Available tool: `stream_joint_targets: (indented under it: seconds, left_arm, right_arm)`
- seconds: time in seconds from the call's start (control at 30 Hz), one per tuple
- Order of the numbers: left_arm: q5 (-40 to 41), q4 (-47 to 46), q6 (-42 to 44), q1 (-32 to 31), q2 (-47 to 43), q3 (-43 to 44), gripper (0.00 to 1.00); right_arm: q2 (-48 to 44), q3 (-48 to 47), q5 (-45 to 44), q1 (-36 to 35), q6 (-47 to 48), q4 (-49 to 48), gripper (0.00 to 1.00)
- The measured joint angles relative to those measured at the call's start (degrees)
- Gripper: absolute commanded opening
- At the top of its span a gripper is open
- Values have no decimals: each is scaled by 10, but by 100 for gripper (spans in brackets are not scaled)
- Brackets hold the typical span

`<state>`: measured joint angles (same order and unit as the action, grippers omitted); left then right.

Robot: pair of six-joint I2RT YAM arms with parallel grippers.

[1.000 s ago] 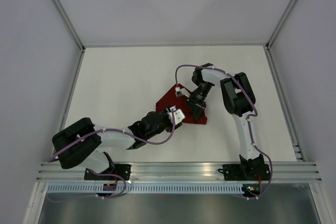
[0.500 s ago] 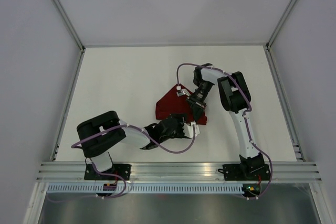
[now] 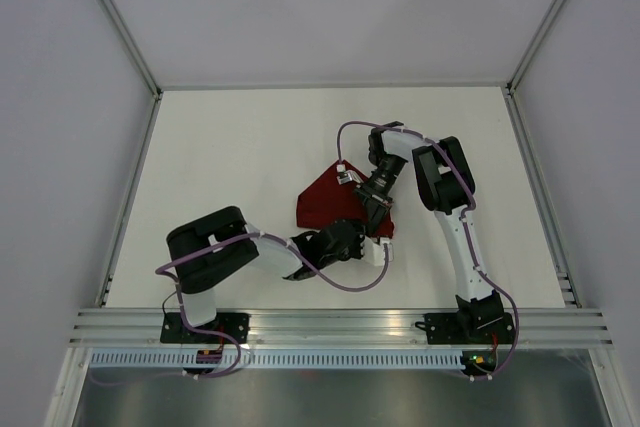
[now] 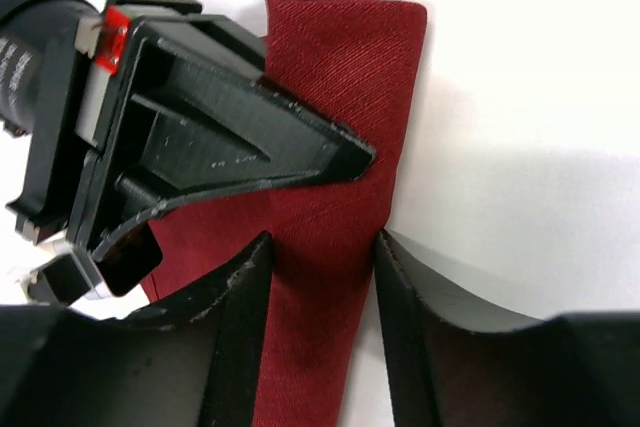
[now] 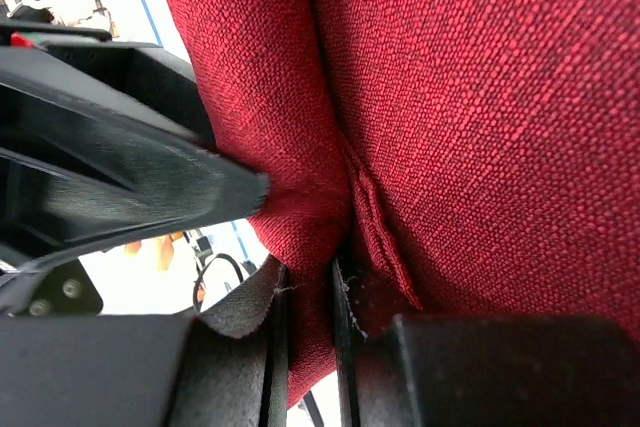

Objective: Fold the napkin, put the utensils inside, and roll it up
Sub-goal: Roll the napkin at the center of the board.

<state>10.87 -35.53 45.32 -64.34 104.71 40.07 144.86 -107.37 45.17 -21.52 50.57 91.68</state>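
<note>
The napkin (image 3: 322, 202) lies on the counter (image 3: 220, 162), a little right of the middle, with part of it rolled into a strip at its near right side. The left fingers (image 4: 240, 317) stand at the near end of that strip, one on each side, closing on the cloth. The right fingers (image 5: 240, 312) reach in from the far side and pinch a fold of the napkin tightly, just beside the left ones.

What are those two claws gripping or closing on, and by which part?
Only the right one holds the napkin yet, by its rolled edge: the right gripper pinches a fold of it, and the left gripper is closing on the roll just beside it.
</note>
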Motion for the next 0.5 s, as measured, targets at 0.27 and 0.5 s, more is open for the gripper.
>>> stream_joint_targets:
  seconds: [0.27,0.5]
  left_arm:
    - [2,100,-2,-2,13,55,5]
    - [2,133,-5,-3,13,70,2]
  right_arm:
    - [1,-1,0,1,-3,0,17]
    - [1,-2,2,3,-1,0,34]
